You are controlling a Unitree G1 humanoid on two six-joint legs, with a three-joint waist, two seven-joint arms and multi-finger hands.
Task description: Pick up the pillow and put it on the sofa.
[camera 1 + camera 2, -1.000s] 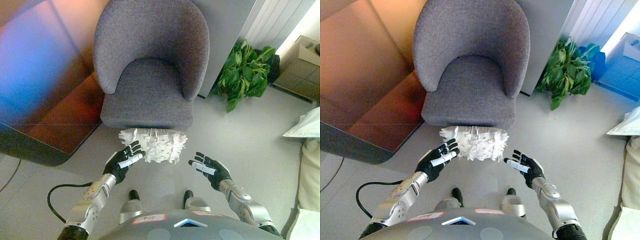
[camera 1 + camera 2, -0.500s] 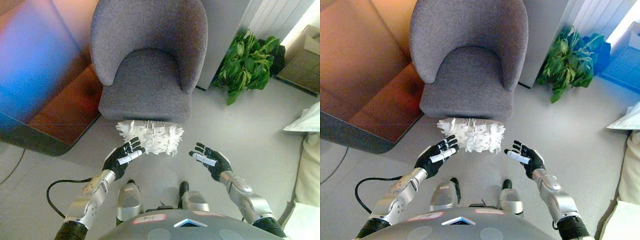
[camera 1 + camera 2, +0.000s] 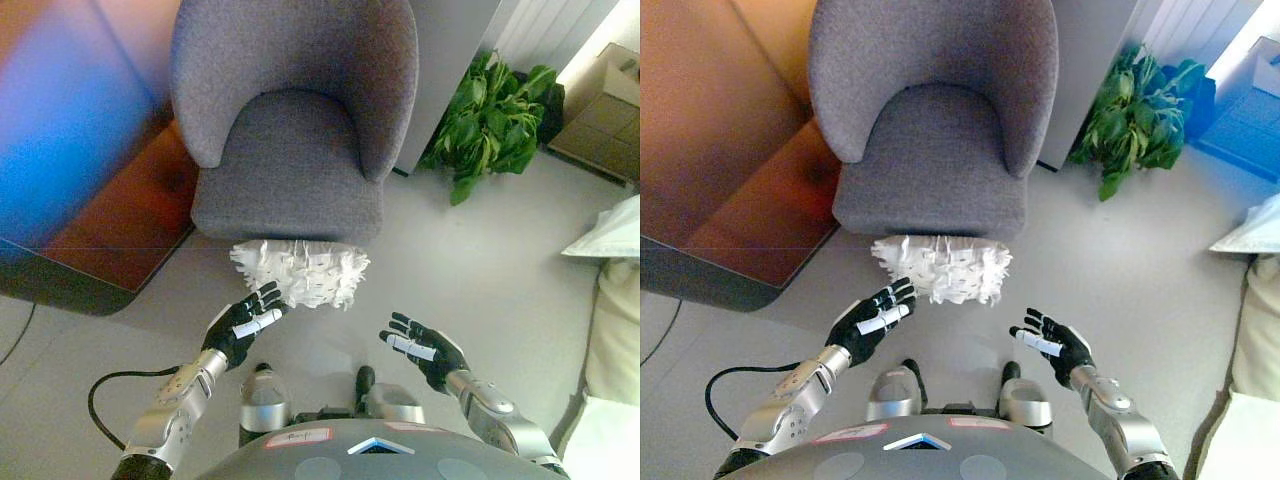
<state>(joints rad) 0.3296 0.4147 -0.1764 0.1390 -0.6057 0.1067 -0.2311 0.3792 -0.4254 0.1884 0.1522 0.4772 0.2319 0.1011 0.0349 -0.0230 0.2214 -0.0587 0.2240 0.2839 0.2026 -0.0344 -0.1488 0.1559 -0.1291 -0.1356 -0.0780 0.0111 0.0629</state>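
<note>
A white shaggy pillow (image 3: 300, 274) lies on the floor against the front of a grey armchair sofa (image 3: 290, 130). My left hand (image 3: 243, 323) is open, fingers spread, just below the pillow's left end and apart from it. My right hand (image 3: 424, 346) is open, palm turned inward, lower right of the pillow with a clear gap to it. Both hands are empty. The sofa's seat (image 3: 932, 150) holds nothing.
A dark reddish booth seat (image 3: 730, 200) stands left of the sofa. A green potted plant (image 3: 490, 115) stands at the right, by a grey wall. White bedding (image 3: 615, 300) shows at the right edge. A cardboard box (image 3: 600, 120) sits far right.
The view has shifted a little. My right hand has dropped lower and further from the pillow. My left hand has stayed near the pillow's left end. The pillow has not moved.
</note>
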